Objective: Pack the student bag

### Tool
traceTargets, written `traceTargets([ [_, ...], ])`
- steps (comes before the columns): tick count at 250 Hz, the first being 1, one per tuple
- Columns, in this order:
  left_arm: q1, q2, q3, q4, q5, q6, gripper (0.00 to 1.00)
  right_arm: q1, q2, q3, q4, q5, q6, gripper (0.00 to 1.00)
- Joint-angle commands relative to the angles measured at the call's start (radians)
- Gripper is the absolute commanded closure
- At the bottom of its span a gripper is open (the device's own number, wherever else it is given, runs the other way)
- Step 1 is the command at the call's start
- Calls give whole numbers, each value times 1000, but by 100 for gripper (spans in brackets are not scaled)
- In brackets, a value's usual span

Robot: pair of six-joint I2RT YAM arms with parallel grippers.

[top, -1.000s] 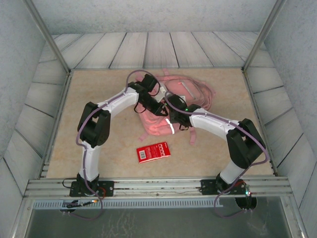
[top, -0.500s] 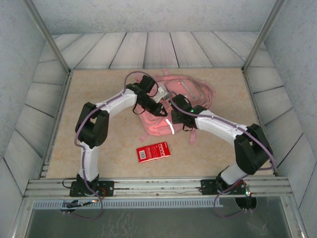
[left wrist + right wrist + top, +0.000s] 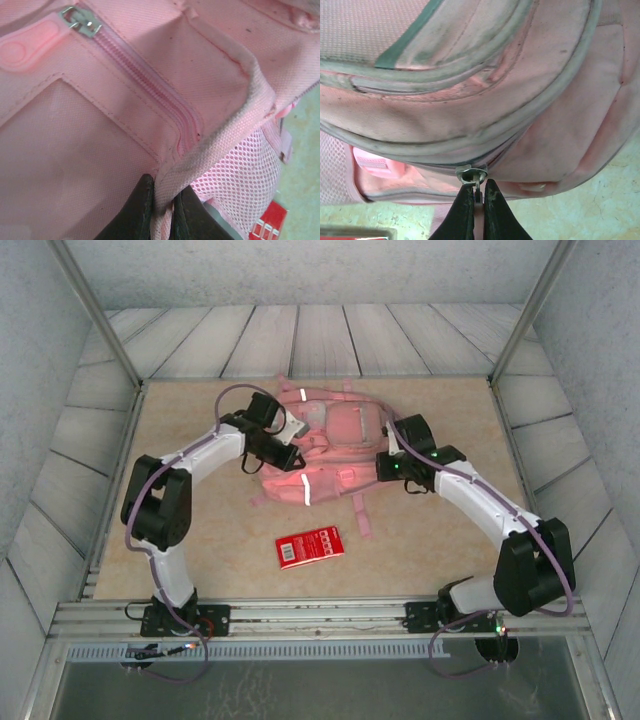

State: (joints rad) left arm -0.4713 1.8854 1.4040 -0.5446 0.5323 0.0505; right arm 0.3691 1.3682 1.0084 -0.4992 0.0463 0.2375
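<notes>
Here, my left jaws pinched a seam [image 3: 220, 145] of the bag [image 3: 335, 430]; my right jaws clamped its zip pull [image 3: 472, 175], best drawn steadily.

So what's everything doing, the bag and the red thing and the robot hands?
Student bag: lying flat on the table.
Pocket zip: closed.
Red flat case: flat, outside the bag.
Left gripper: shut on the bag's edge.
Right gripper: shut on a zip pull.
</notes>
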Motion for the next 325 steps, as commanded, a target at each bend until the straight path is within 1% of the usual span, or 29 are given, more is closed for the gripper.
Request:
traceTargets([
  [1, 86, 64, -29, -121, -379, -39, 100, -39, -41, 7, -138, -16, -48, 100],
  [19, 103, 86, -8, -142, -450, -34, 100, -41, -37, 14, -162, -34, -64, 100],
  [49, 137, 101, 9, -124, -488, -31, 100, -41, -28, 37, -229, -19, -70, 100],
  [68, 153, 109, 18, -97, -489, -35, 100, -41, -34, 51, -272, -67, -93, 100],
  [95, 167, 122, 45, -71, -498, -38, 100, -29, -57, 48, -294, -218, -132, 100],
  [123, 169, 127, 69, -66, -474, -19, 100, 44, -41, 77, -342, -226, -142, 100],
  [131, 168, 119, 70, -66, -460, -15, 97, 56, -26, 93, -358, -243, -145, 100],
  [139, 168, 106, 62, -61, -437, -7, 92, 67, -14, 104, -362, -267, -146, 100],
  [145, 166, 91, 48, -54, -417, -1, 84, 72, -7, 110, -359, -286, -147, 100],
  [157, 160, 58, 18, -37, -408, 0, 64, 84, 2, 122, -347, -324, -147, 100],
  [162, 158, 43, 4, -33, -406, -3, 58, 88, 4, 127, -343, -338, -147, 100],
  [172, 152, 12, -19, -34, -388, 4, 53, 94, 9, 147, -340, -357, -148, 100],
  [189, 142, -48, -61, -35, -361, 0, 49, 96, 15, 178, -338, -389, -148, 100],
  [207, 125, -118, -101, -35, -319, 6, 46, 96, 16, 199, -331, -421, -152, 100],
  [226, 96, -186, -132, -35, -278, 25, 46, 97, 20, 213, -330, -452, -158, 100],
  [246, 34, -251, -159, -20, -284, 66, 48, 96, 28, 215, -325, -478, -164, 100],
  [262, -18, -293, -168, -20, -280, 106, 48, 97, 38, 215, -317, -488, -167, 100],
  [287, -67, -328, -162, -40, -171, 160, 45, 99, 52, 210, -301, -515, -177, 100],
  [307, -102, -342, -152, -62, -87, 210, 45, 99, 56, 210, -284, -530, -178, 100],
  [325, -144, -352, -146, -62, -59, 260, 44, 99, 55, 210, -273, -544, -179, 100],
])
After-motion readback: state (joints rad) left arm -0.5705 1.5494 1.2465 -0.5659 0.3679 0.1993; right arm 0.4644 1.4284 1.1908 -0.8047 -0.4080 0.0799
